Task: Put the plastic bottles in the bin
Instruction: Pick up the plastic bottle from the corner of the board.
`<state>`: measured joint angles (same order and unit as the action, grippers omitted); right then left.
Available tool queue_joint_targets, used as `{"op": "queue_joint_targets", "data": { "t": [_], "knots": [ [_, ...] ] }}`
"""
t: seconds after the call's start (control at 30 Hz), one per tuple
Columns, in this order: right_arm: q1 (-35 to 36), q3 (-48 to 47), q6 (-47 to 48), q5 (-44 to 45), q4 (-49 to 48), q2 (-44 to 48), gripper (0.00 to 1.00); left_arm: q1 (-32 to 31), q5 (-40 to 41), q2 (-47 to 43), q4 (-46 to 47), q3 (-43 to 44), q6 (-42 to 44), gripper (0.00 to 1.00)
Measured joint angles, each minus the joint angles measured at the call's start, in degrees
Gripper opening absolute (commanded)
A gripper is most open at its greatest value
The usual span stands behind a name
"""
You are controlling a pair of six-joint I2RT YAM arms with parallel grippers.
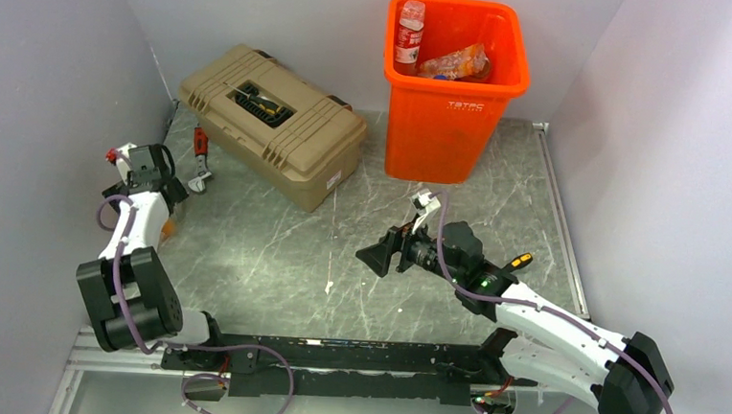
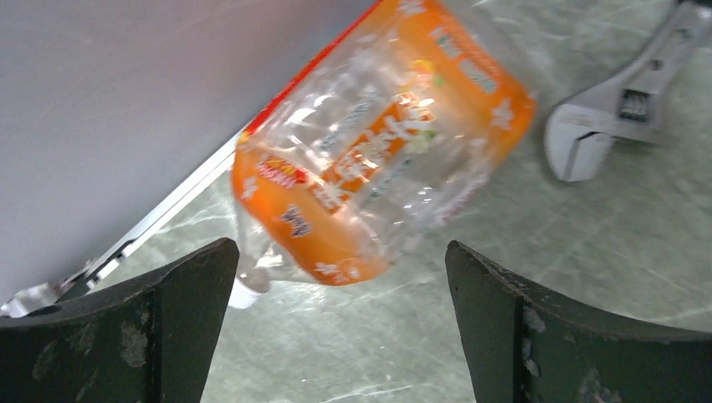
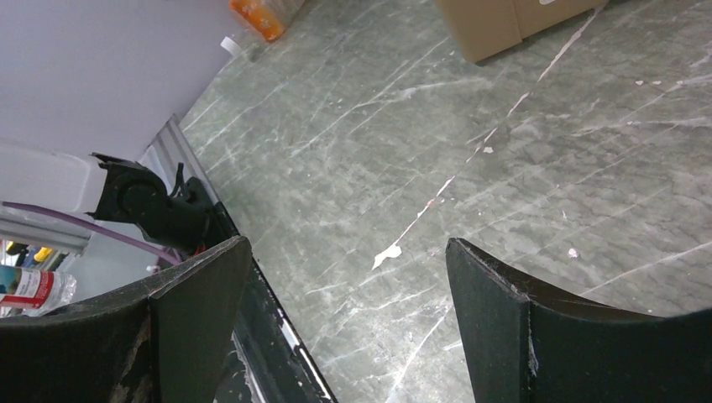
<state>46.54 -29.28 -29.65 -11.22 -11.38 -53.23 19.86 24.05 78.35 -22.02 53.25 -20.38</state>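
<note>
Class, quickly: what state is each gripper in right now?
Left gripper: open, orange-labelled bottle just ahead, ungripped.
Right gripper: open, holding nothing.

Bright, even light falls from above. The toolbox (image 1: 271, 124) and bin (image 1: 453, 107) cast only soft, short shadows on the grey bench (image 1: 273, 259). The overhead view is sharp. In the left wrist view the bottle (image 2: 382, 143) is smeared by blur, with white glare on its clear plastic, and the wrench (image 2: 621, 101) is soft too. The right wrist view is crisp.
</note>
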Motion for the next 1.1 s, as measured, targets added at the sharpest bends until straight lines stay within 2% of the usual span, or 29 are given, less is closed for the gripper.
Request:
{"op": "queue_joint_targets", "data": {
  "t": [0.3,0.6,0.73,0.9,1.1],
  "knots": [
    [0.0,0.0,-0.2,-0.6,-0.6,0.0,0.90,4.7,2.6,-2.4,0.0,-4.1,-4.6,0.99],
    [0.0,0.1,-0.2,-0.7,-0.8,2.0,0.90,5.1,-5.7,2.3,0.2,-5.4,-5.9,0.98],
    [0.0,0.1,-0.2,-0.7,-0.7,2.0,0.90,4.0,-9.8,2.9,0.4,-5.5,-5.9,0.97],
    [0.0,0.1,-0.2,-0.7,-0.7,2.0,0.90,-0.4,-13.2,3.4,1.2,-5.4,-5.7,0.97],
    [0.0,0.1,-0.1,-0.7,-0.7,2.0,0.90,-2.6,-13.2,2.6,-0.4,-5.2,-5.8,0.99]
  ]
}}
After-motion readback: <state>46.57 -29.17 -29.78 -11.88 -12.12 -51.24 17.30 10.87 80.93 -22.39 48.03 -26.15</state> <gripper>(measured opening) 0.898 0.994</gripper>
